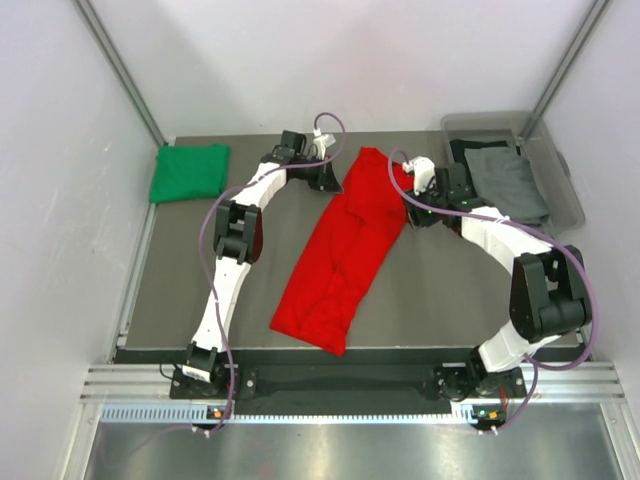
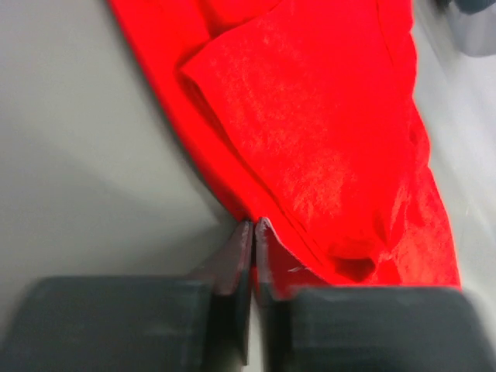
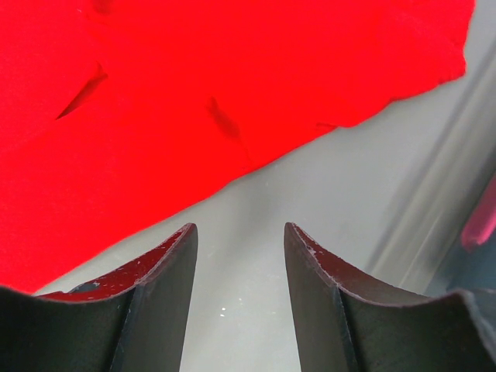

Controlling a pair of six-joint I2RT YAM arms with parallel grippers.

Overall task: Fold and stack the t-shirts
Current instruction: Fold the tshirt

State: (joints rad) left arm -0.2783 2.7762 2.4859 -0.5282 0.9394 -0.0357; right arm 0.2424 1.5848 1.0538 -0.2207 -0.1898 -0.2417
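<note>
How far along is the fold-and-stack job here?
Done: the green t-shirt lies folded at far left. In hand: the red t-shirt is a long narrow strip, with the left gripper shut at its edge and the right gripper open beside it. Left: fold it shorter and stack it; the grey shirt and dark shirt wait in the bin.

Bright, even light fills every view, and shadows are soft. The red t-shirt [image 2: 325,155] glows too strong. In the left wrist view, the left gripper [image 2: 253,226] at 6 o'clock looks blurry.
</note>
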